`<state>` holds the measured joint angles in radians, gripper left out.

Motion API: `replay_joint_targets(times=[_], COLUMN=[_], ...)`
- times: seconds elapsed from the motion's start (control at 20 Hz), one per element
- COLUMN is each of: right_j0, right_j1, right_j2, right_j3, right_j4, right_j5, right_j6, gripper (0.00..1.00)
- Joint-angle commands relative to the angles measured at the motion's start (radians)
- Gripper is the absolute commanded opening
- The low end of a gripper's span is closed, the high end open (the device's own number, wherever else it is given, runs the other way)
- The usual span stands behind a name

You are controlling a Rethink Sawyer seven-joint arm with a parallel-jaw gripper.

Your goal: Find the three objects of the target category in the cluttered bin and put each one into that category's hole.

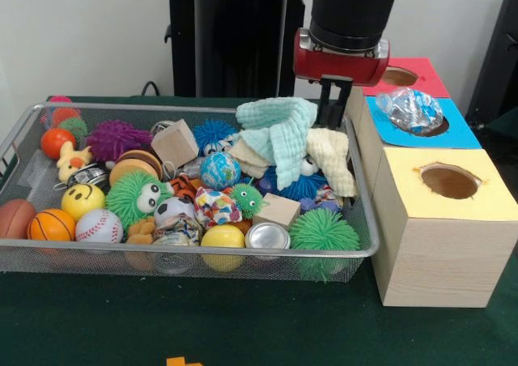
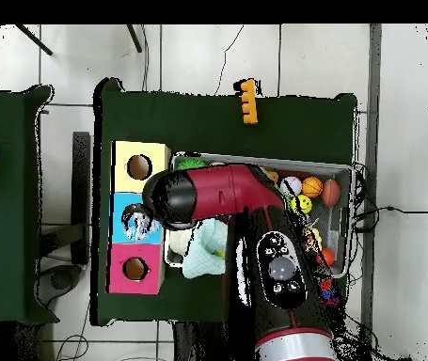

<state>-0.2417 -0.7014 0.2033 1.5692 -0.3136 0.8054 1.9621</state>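
Observation:
The silver wire-mesh bin (image 1: 16, 135) is heaped with balls, spiky toys, wooden blocks and cloths; in the overhead view its rim (image 2: 350, 188) shows beside my arm. My gripper (image 1: 334, 111) hangs at the bin's far right corner, just behind a mint green cloth (image 1: 279, 131) and a cream cloth (image 1: 332, 155), which hide its tips. Three wooden boxes stand right of the bin: yellow-topped (image 1: 477, 208), blue-topped (image 1: 465, 135) and red-topped (image 1: 429, 66), each with a hole. A crumpled clear plastic item (image 1: 411, 109) rests on the blue box's hole.
The bin holds a basketball (image 1: 51, 225), a baseball (image 1: 99, 227), a smiley ball (image 1: 82, 199), green spiky balls (image 1: 324, 232), a silver can (image 1: 268, 236) and wooden cubes (image 1: 174, 143). An orange piece (image 2: 246, 101) lies on the green table. My arm (image 2: 278, 273) covers much of the bin from above.

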Motion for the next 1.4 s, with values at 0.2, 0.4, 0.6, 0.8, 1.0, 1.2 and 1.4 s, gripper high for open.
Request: replay_joint_targets(times=[0.2, 0.4, 0.6, 0.8, 1.0, 1.2, 1.4], right_j0=[-0.042, -0.038, -0.042, -0.034, -0.012, 0.012, 0.027], right_j1=[-0.005, -0.055, -0.107, -0.140, -0.139, -0.132, -0.119], right_j2=[0.101, 0.119, 0.131, 0.136, 0.141, 0.138, 0.126], right_j3=[0.130, 0.159, 0.216, 0.245, 0.267, 0.268, 0.275], right_j4=[-0.098, -0.081, -0.070, -0.066, -0.068, -0.067, -0.083], right_j5=[-0.054, -0.002, 0.013, 0.016, -0.019, -0.026, -0.056], right_j6=[-0.180, -0.165, -0.163, -0.145, -0.097, -0.064, -0.038], gripper=[0.00, 0.00, 0.00, 0.00, 0.00, 0.00, 0.00])
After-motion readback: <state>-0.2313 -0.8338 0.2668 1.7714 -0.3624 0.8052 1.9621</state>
